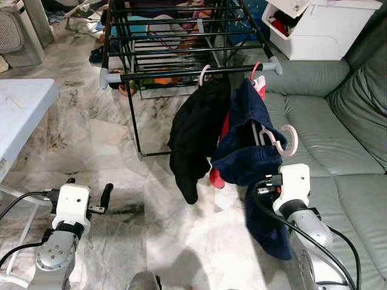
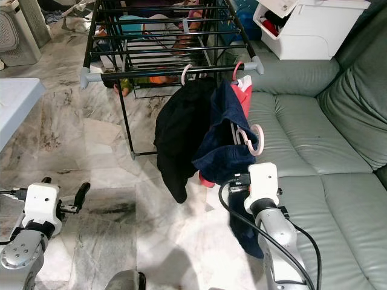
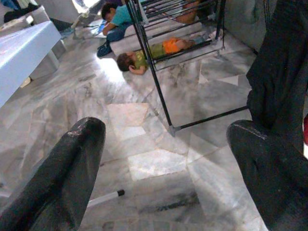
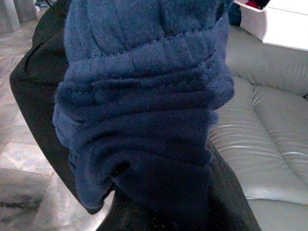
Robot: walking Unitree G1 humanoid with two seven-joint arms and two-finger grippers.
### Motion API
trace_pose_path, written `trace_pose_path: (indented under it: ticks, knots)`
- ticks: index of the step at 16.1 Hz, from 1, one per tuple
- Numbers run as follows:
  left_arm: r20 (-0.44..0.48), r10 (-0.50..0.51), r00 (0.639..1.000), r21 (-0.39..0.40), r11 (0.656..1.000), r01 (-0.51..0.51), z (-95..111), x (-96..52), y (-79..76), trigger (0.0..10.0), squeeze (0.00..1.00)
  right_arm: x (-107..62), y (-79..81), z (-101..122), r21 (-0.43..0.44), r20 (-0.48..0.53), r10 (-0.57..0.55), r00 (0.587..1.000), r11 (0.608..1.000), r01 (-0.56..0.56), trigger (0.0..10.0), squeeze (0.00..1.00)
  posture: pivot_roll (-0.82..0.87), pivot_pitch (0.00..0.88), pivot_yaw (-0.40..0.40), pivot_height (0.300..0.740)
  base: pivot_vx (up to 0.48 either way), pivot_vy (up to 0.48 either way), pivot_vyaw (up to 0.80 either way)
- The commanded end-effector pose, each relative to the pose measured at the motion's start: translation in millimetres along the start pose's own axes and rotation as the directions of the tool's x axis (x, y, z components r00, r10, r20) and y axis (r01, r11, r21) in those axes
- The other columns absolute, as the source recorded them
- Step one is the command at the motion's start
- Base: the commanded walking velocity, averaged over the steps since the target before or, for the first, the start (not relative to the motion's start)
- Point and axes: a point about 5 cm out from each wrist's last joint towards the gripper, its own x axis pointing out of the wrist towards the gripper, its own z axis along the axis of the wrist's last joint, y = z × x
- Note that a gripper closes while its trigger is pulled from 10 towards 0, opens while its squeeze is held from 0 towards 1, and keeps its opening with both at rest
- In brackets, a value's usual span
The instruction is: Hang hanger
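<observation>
Marble floor (image 1: 109, 139), left gripper (image 3: 163, 159) jaws wide, right gripper's jaws hidden under navy garment (image 1: 245, 145), state unclear.

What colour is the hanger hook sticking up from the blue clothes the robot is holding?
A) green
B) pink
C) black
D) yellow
B. The hanger hook poking up out of the navy garment is pale pink, and it is not yet on the drying rack, with the right gripper bunched in the cloth beneath it.
</observation>
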Motion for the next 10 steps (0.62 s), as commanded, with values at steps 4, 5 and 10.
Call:
trace_pose_path:
  ticks: [4,5,10]
  knots:
    - [0.038,-0.005,0.999,0.005,1.000,0.005,15,12.3,7.1,10.0,0.00,3.6,4.5,15,0.010,0.065,0.032,0.997,0.999,-0.033,10.0,0.00,0.00,0.018,-0.019,0.740,0.000,0.480,0.00]
    - [0.043,-0.007,0.999,0.008,1.000,0.007,18,13.9,7.9,10.0,0.00,3.2,6.0,15,0.012,0.068,0.038,0.997,0.999,-0.039,10.0,0.00,0.00,0.021,-0.014,0.740,0.000,0.480,0.00]
    - [0.052,-0.018,0.998,0.018,1.000,0.017,21,16.7,7.3,10.0,0.00,1.7,7.9,16,0.023,0.075,0.043,0.996,0.999,-0.045,10.0,0.00,0.00,0.024,-0.008,0.740,0.000,0.480,0.00]
